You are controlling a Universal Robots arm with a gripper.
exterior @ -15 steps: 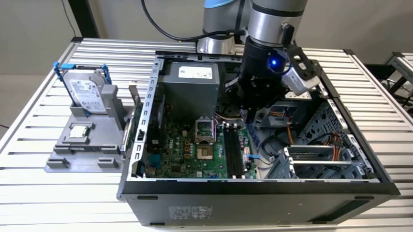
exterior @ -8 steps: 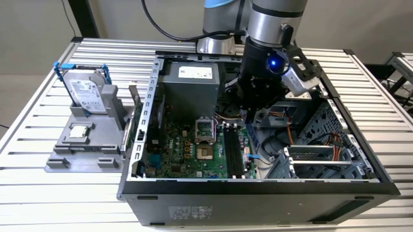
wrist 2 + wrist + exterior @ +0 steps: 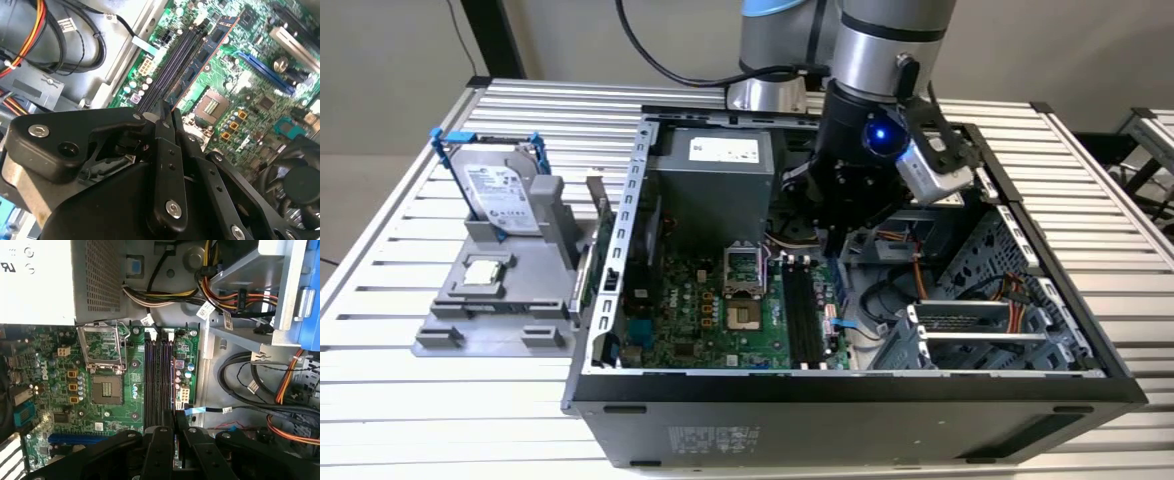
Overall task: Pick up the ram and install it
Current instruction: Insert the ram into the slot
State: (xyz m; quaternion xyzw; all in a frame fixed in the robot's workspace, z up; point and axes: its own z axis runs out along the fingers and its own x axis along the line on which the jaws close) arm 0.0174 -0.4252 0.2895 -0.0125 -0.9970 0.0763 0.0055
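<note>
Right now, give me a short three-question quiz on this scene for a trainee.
1. True or false: the gripper is inside the case.
2. Pick one. Relative to the slots, the ram runs: A across them, B along them, C diagonally over them.
3. Fill the gap: the drive stands outside the case, on the exterior view's ____.

Key: 1 true; 2 B; 3 left.
</note>
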